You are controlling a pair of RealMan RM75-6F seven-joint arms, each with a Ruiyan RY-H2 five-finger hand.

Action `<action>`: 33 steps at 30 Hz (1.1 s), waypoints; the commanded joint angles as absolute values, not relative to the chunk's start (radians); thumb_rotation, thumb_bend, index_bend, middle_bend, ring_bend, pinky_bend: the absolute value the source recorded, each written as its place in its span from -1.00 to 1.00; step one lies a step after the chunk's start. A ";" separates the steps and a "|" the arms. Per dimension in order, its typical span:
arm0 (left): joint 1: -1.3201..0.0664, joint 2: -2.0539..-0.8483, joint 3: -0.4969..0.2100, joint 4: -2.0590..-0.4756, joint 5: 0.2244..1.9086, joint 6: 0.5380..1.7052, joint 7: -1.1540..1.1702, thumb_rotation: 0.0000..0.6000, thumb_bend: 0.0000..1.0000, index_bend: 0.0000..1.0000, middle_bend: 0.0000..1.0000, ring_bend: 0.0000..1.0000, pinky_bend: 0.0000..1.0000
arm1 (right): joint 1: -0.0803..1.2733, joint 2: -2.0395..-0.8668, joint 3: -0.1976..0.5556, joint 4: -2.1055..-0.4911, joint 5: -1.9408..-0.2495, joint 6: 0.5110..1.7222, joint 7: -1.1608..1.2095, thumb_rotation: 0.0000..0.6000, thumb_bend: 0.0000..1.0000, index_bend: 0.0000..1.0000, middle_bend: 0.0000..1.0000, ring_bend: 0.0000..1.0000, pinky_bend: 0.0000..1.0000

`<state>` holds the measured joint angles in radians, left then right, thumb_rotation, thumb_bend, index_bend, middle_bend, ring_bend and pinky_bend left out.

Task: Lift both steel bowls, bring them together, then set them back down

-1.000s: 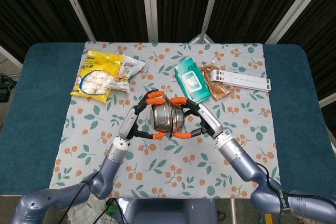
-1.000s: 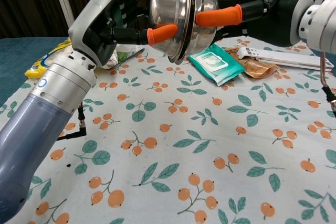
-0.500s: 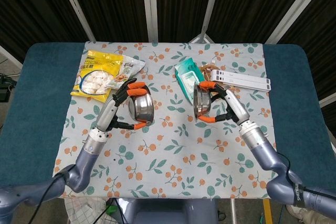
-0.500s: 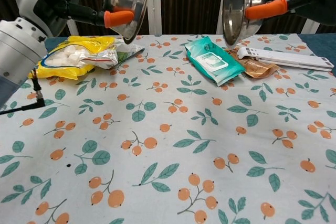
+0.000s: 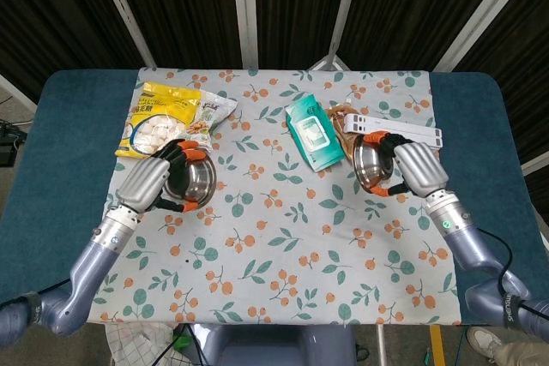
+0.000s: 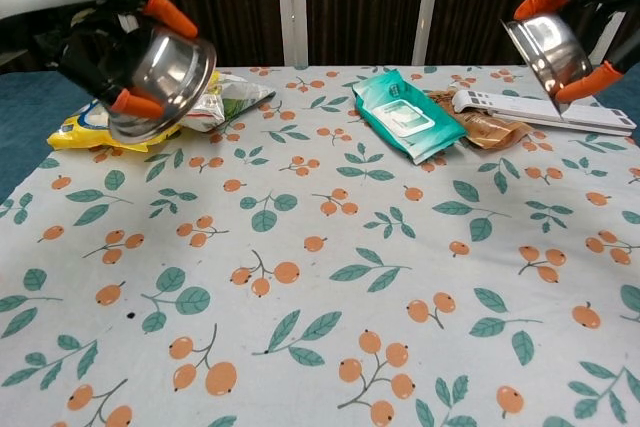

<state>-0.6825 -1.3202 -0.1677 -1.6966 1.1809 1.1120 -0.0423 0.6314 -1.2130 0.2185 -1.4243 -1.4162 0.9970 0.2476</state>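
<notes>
Holding one steel bowl in each hand, we've got them well apart over the counter [image 5: 51, 152] with its leaf-and-berry cloth [image 5: 283, 237]. Our left hand [image 5: 146, 180] has its orange-tipped fingers [image 6: 163, 9] wrapped around the rim of the left bowl [image 6: 165, 75], which is tilted and up off the cloth near the left edge, just in front of the yellow snack bag [image 5: 159, 123] and the smaller nut packet [image 5: 208, 117]. Our right hand [image 5: 418, 166] grips the right bowl [image 6: 548, 47] the same way, fingers clamped on the rim, bowl tilted with its opening facing inward and held in the air on the right side. Behind it we see the teal wipes pack [image 5: 310, 132], a brown pouch [image 6: 488, 127] and a white flat bar [image 5: 396, 132] lying on the cloth.
</notes>
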 commanded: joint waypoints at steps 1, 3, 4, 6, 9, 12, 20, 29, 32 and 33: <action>-0.692 -1.246 -0.168 -1.793 0.928 0.966 0.068 1.00 -1.00 -0.51 -0.75 -0.83 -0.53 | 0.643 -1.239 0.179 -1.375 -1.468 1.015 0.142 1.00 -0.84 -0.09 -0.39 -0.31 -0.17; -0.708 -1.255 -0.163 -1.781 0.860 0.951 0.115 1.00 -1.00 -0.52 -0.76 -0.83 -0.53 | 0.648 -1.252 0.169 -1.362 -1.480 1.019 0.092 1.00 -0.84 -0.09 -0.39 -0.31 -0.17; -0.715 -1.263 -0.161 -1.772 0.832 0.950 0.138 1.00 -1.00 -0.52 -0.76 -0.83 -0.53 | 0.649 -1.259 0.165 -1.358 -1.483 1.020 0.072 1.00 -0.84 -0.09 -0.39 -0.31 -0.17; -0.730 -1.290 -0.160 -1.746 0.773 0.954 0.180 1.00 -1.00 -0.52 -0.76 -0.83 -0.53 | 0.653 -1.275 0.158 -1.351 -1.483 1.019 0.039 1.00 -0.84 -0.09 -0.39 -0.31 -0.17; -0.743 -1.324 -0.172 -1.709 0.720 0.948 0.187 1.00 -1.00 -0.53 -0.77 -0.83 -0.53 | 0.660 -1.299 0.146 -1.330 -1.488 1.014 -0.013 1.00 -0.84 -0.09 -0.39 -0.31 -0.17; -0.750 -1.356 -0.185 -1.662 0.707 0.935 0.174 1.00 -1.00 -0.54 -0.79 -0.83 -0.53 | 0.668 -1.323 0.135 -1.309 -1.492 1.006 -0.064 1.00 -0.84 -0.09 -0.39 -0.31 -0.17; -0.769 -1.455 -0.211 -1.526 0.741 0.884 0.116 1.00 -1.00 -0.57 -0.82 -0.86 -0.57 | 0.689 -1.377 0.120 -1.274 -1.457 0.957 -0.196 1.00 -0.84 -0.09 -0.39 -0.31 -0.21; -0.793 -1.523 -0.221 -1.458 0.753 0.800 0.076 1.00 -1.00 -0.71 -0.99 -1.00 -0.83 | 0.702 -1.402 0.114 -1.282 -1.361 0.881 -0.338 1.00 -0.85 -0.15 -0.46 -0.50 -0.66; -0.794 -1.526 -0.227 -1.452 0.779 0.770 0.046 1.00 -1.00 -0.84 -1.00 -1.00 -0.90 | 0.707 -1.391 0.120 -1.322 -1.280 0.839 -0.421 1.00 -0.86 -0.28 -0.63 -0.67 -0.82; -0.792 -1.528 -0.229 -1.452 0.795 0.768 0.034 1.00 -1.00 -0.88 -1.00 -1.00 -0.91 | 0.708 -1.388 0.122 -1.335 -1.257 0.834 -0.445 1.00 -0.88 -0.34 -0.70 -0.72 -0.85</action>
<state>-0.7917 -1.5223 -0.2238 -1.4565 0.7749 0.7765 0.0528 0.7019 -1.3944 0.1194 -1.3034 -1.3168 0.8687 -0.3839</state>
